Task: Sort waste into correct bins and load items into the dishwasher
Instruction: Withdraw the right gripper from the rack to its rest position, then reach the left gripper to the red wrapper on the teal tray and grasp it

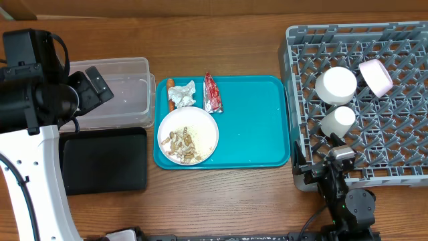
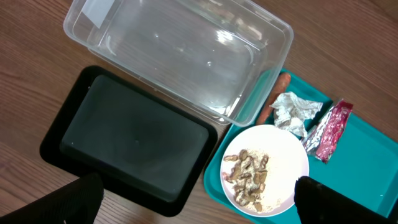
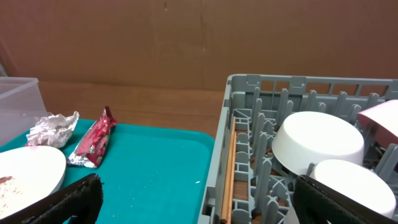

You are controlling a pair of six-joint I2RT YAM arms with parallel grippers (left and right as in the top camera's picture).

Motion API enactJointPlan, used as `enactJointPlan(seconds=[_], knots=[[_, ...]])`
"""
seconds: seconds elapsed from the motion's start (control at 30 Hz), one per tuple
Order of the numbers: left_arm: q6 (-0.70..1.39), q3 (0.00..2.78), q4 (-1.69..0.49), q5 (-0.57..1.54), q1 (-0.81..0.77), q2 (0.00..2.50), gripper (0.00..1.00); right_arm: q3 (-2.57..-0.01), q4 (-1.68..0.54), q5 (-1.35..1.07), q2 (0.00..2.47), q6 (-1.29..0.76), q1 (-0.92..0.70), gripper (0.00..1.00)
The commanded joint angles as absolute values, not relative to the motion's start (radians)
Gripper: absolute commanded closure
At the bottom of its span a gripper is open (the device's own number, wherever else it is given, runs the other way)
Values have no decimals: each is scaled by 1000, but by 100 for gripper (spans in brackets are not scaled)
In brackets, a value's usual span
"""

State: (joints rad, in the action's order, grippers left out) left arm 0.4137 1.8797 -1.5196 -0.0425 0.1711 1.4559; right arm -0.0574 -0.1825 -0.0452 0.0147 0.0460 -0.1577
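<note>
Left claw (image 2: pixel 200 208) spread wide, holding nothing, near the bench's left edge — the crumpled silver foil (image 2: pixel 296 111), left of the bench's middle on the teal tray (image 2: pixel 367 168), looks light and soft, so pinch a raised fold.

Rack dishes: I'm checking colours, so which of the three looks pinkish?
The tilted bowl farthest right in the dish rack; the large bowl and smaller bowl beside it are plain white.

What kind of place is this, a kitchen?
Probably a robot practice table set up like a dish-clearing station, not a real kitchen. A grey dish rack holds white bowls, a teal tray carries a plate of scraps, and a plain cardboard wall stands behind the wooden table.
</note>
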Motion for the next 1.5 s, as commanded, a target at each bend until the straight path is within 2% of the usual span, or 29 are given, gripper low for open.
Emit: enactJointPlan(seconds=[0.0, 0.4, 0.6, 0.73, 0.87, 0.93, 1.07, 1.13, 1.2, 1.27, 1.47], knots=[[423, 1882, -1518, -56, 176, 1453, 0, -51, -173, -46, 3, 50, -157, 0], [407, 1882, -1517, -72, 176, 1453, 0, -51, -173, -46, 3, 50, -157, 0], [248, 1882, -1503, -341, 176, 1453, 0, -51, -173, -46, 3, 49, -157, 0], [175, 1882, -1396, -514, 176, 1453, 0, -51, -173, -46, 3, 50, -157, 0], [191, 1882, -1376, -464, 176, 1453, 0, -51, -173, -46, 3, 50, -157, 0], [301, 1882, -1369, -277, 176, 1453, 0, -51, -173, -46, 3, 50, -157, 0], [381, 1881, -1349, 113, 175, 1453, 0, -51, -173, -46, 3, 50, -157, 0], [305, 1879, -1289, 374, 157, 1469, 0, -51, -173, -46, 3, 50, -157, 0], [218, 1879, -1248, 501, 107, 1497, 0, -51, -173, -46, 3, 50, -157, 0], [213, 1879, -1234, 463, 28, 1535, 0, -51, -173, -46, 3, 50, -157, 0], [213, 1879, -1151, 156, -273, 1722, 0, -51, -173, -46, 3, 49, -157, 0]])
